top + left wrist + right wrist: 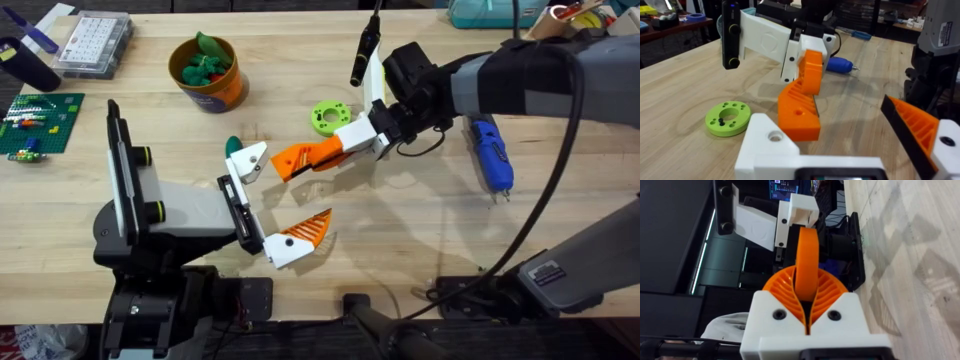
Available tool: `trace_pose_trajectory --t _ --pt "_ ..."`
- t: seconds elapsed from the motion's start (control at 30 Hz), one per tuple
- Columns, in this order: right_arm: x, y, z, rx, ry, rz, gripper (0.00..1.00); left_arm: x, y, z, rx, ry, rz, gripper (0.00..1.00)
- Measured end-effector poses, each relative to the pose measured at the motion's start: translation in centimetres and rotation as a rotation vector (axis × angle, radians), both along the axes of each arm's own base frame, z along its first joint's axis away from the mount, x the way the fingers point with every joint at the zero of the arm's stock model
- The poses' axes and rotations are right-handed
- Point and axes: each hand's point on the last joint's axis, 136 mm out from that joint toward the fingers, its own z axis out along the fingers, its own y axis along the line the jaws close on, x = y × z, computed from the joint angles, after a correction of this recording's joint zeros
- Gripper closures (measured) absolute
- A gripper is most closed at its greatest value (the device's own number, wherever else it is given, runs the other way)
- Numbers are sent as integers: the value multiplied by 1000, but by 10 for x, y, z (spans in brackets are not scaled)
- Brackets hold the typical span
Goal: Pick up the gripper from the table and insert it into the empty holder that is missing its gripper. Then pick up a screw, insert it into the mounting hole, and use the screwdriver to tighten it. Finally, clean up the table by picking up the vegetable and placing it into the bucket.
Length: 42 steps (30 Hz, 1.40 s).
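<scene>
My right gripper (372,132) is shut on the loose orange gripper finger (305,155), holding it well above the table. The finger's free end lies close beside the empty white holder (250,160) on my left arm. In the left wrist view the orange finger (802,100) hangs just past the holder (772,145) and its round hole. My left gripper (280,197) stands open, its other side carrying an orange ribbed finger (305,230). The blue screwdriver (490,150) lies at the right. The orange bucket (210,72) holds green items. A small green piece (232,145) peeks out by the holder.
A green disc (328,117) with a small dark bit on it lies behind the grippers. A slim black rod (365,50) stands over the far middle. A clear compartment box (95,42) and a green baseplate (35,122) are at the far left.
</scene>
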Motion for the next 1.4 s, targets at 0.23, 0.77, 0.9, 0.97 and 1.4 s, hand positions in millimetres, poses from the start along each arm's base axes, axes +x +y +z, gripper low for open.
trace_pose_trajectory --t 0.23,0.77,0.9,0.97,1.4 --pt "0 0 -2 -12 7 -2 985 0 0 0 0 4 -1 13" --pt "0 0 0 -3 6 0 985 0 0 0 0 5 -3 13" --pt "0 0 0 -2 6 0 985 0 0 0 0 5 -3 13" --pt "0 0 0 -3 6 0 985 0 0 0 0 5 -3 13" --pt "2 1 3 -6 14 0 985 0 0 0 0 5 -3 13"
